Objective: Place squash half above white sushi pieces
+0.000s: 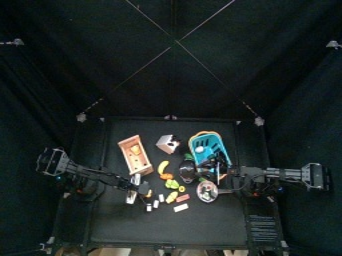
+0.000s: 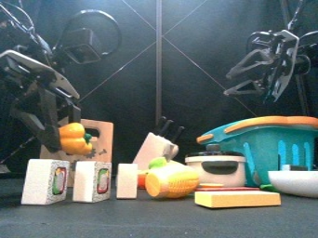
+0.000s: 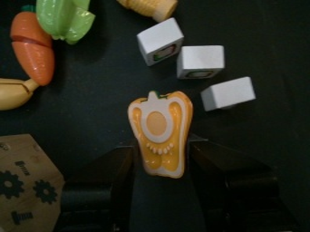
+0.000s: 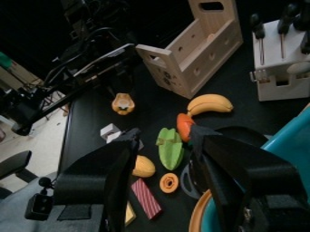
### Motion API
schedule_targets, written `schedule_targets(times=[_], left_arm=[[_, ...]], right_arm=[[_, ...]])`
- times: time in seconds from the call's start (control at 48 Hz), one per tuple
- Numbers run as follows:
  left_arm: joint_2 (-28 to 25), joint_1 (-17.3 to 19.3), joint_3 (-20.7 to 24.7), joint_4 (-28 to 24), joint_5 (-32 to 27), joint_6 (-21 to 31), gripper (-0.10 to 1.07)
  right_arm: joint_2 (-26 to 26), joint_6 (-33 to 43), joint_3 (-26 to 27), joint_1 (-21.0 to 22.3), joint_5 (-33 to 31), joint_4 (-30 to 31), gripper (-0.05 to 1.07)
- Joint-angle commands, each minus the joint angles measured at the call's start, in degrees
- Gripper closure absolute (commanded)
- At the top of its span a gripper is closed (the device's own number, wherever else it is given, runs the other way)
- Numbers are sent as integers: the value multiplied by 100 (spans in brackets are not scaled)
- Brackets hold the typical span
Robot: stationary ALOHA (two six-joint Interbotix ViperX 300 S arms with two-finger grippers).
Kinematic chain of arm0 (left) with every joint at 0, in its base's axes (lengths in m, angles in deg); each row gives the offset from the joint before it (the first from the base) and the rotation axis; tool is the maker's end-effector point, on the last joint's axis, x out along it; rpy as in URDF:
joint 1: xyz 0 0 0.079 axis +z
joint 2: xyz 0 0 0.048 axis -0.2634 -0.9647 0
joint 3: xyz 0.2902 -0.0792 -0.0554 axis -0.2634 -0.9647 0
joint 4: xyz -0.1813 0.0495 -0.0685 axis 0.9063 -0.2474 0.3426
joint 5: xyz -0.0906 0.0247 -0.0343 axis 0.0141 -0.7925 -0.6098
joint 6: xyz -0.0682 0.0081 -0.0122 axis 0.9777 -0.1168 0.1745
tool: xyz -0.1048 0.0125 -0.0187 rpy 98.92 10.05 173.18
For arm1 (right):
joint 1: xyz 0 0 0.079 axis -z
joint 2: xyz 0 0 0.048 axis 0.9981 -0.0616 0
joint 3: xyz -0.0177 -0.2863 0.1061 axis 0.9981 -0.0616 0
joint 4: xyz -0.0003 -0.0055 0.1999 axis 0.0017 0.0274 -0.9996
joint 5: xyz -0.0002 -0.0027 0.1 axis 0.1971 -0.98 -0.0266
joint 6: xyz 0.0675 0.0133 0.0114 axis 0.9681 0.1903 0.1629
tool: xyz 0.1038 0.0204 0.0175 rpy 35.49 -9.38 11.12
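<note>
The orange squash half hangs above the table, clamped between the jaws of my left gripper. In the front view the left gripper holds the squash half just above three white sushi pieces. In the left wrist view the sushi pieces lie on the table just beyond the squash. My right gripper hangs high at the right, open and empty. Its wrist view shows the squash half far off.
A carrot, a green star fruit and a banana lie near the sushi. A wooden box and a knife block stand behind. A teal basket, a pot and a white bowl stand at the right.
</note>
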Motion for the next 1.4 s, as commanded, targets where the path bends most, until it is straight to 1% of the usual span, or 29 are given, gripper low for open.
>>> schedule_targets(times=[0.0, 0.104, 0.25, 0.417, 0.646, 1.062, 1.208, 1.375], left_arm=[[-114, 44, 62, -18, 264, 0, 20], [-334, 97, 70, -9, 501, 0, 20], [-668, 79, 132, -9, 554, -9, 19], [-773, 53, 220, 44, 571, -9, 13], [-606, 53, 193, 62, 563, -9, 2], [9, 62, 149, 281, 642, -9, 2], [53, 62, 149, 281, 861, -9, 2], [53, 53, 149, 290, 905, -9, 2]], right_arm=[[-18, -9, 53, 9, 26, 9, 18], [-62, -9, 53, 9, 18, 9, 18], [-123, -9, 53, 0, 18, 0, 18], [-176, -9, 53, 0, 18, 9, 18], [-185, -9, 53, 0, 26, 9, 18], [-185, -9, 97, 18, 26, 9, 18], [-185, -9, 114, 18, 18, 9, 18], [-185, -9, 114, 18, 18, 9, 18]])
